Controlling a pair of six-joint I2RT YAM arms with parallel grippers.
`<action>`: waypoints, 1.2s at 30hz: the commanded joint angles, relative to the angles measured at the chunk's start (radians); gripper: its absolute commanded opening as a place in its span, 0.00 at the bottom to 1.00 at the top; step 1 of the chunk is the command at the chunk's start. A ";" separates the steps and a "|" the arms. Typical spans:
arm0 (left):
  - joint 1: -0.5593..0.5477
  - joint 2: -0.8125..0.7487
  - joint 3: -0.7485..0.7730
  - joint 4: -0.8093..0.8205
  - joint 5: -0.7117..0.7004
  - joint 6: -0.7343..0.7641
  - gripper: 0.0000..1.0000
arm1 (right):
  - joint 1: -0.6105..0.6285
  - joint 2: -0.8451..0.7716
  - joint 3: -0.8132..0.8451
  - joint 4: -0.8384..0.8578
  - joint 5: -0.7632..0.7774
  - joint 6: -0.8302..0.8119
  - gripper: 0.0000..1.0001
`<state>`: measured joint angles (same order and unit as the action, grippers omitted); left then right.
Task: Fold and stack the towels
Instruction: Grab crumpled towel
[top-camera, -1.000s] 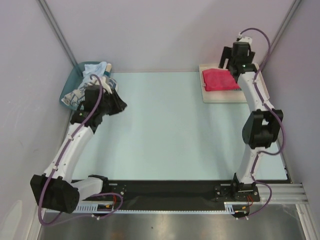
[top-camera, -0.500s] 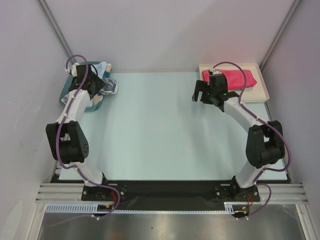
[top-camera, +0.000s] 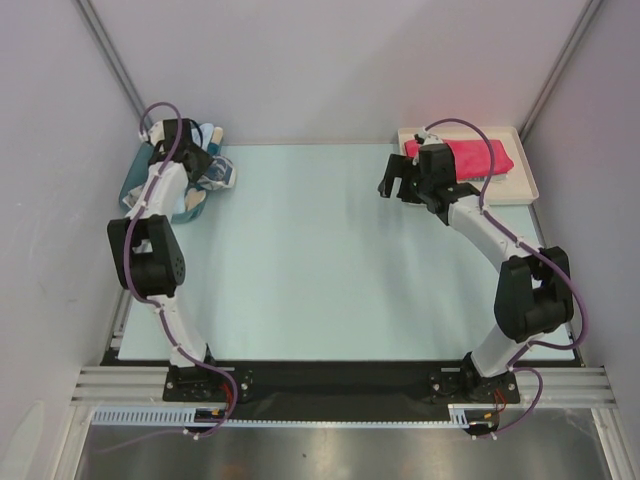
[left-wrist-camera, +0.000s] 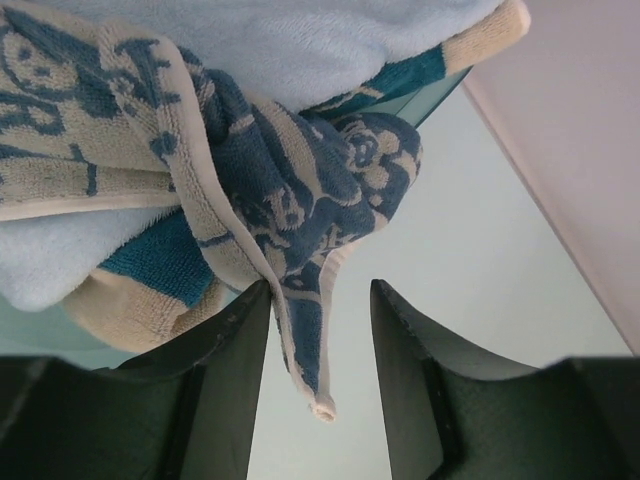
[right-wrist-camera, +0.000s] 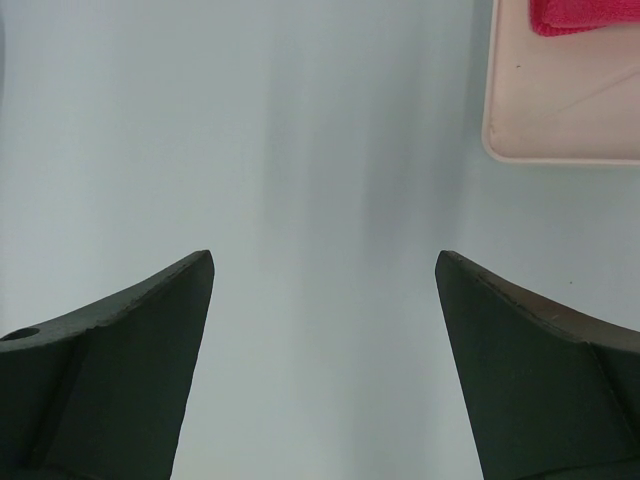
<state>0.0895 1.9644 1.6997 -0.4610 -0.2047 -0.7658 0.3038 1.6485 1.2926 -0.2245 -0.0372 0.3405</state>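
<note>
Several towels sit heaped in the teal bin at the far left. A blue-and-white patterned towel spills over the rim, with a pale blue towel and a teal, white and orange one bunched around it. My left gripper is open at the bin; the patterned towel's hanging corner lies between its fingers, touching the left one. A folded red-pink towel rests on the white tray. My right gripper hovers wide open over bare table, left of the tray.
The pale green table top spans the space between the arms. The tray's corner with the red towel's edge lies at the right wrist view's upper right. Grey walls close in the sides and back.
The left arm swung from beside the bin down over it, and its jaws widened around the towel corner. The right arm came off the tray leftward onto the table.
</note>
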 joint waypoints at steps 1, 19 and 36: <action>-0.005 0.002 0.032 -0.028 -0.009 -0.041 0.50 | -0.003 -0.001 0.028 0.034 -0.018 0.008 0.97; -0.026 -0.021 0.057 0.004 0.041 -0.032 0.00 | -0.003 0.008 0.031 0.042 -0.030 0.020 0.96; -0.352 -0.209 0.745 -0.137 -0.055 0.341 0.00 | 0.034 -0.022 0.079 0.063 -0.040 0.032 0.96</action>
<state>-0.2211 1.8759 2.3718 -0.6079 -0.2420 -0.5259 0.3256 1.6604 1.3224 -0.1967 -0.0765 0.3660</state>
